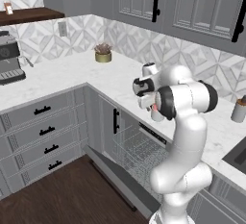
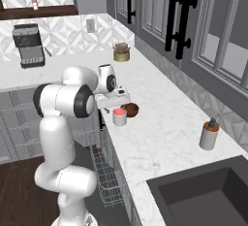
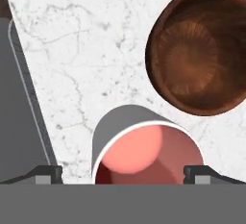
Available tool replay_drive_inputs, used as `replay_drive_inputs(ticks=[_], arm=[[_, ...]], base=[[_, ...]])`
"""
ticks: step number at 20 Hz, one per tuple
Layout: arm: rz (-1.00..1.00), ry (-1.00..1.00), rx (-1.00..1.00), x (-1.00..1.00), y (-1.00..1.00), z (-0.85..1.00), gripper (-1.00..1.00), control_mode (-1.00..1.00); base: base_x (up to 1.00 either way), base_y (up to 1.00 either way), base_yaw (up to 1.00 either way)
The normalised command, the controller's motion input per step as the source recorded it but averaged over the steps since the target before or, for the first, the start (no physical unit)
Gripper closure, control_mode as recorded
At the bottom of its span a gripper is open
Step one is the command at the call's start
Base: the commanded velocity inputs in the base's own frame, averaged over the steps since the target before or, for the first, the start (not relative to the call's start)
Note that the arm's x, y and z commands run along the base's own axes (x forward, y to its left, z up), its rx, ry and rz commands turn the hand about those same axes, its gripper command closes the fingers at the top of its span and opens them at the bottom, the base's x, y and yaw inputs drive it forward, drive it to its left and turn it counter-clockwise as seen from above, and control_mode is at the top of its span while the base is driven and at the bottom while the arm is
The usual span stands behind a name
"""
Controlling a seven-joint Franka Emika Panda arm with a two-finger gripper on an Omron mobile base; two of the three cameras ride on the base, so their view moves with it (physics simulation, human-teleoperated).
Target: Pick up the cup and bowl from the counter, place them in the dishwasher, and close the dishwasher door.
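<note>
Hand view, round salmon-lined cup [image 3: 144,153], glossy brown bowl [image 3: 199,50], veined marble counter [image 3: 81,55]

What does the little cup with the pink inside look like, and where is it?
The cup is small, short and round, light grey-white outside and salmon-red inside, with a thin pale rim. It looks smooth and empty. It stands upright on the white marble counter, close to the front edge above the open dishwasher. The dark brown bowl sits just beside it, with a sliver of counter between them in the hand view. The gripper hovers right over it, a fingertip on either side of the rim, not yet closed on it.
</note>
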Motion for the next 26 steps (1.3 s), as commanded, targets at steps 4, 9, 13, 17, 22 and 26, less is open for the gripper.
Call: replay_drive_inputs(ticks=[4,9,13,17,22,26], arm=[[0.04,0.00,0.00,0.31,-0.01,-0.31,-1.00,-1.00],[0.01,0.00,0.00,0.00,0.00,-0.34,-1.00,-1.00],[0.02,0.00,-0.01,-0.18,0.13,-0.41,1.00,-1.00],[0.03,0.00,0.00,-0.52,0.31,-0.41,1.00,-1.00],[0.04,0.00,0.00,-0.55,0.31,-0.72,1.00,-1.00],[0.10,0.04,0.01,-0.11,0.00,-0.86,1.00,-1.00]], base=[[0.00,0.00,0.00],[0.00,0.00,0.00],[0.00,0.00,0.00],[0.00,0.00,0.00],[0.00,0.00,0.00],[0.00,0.00,0.00]])
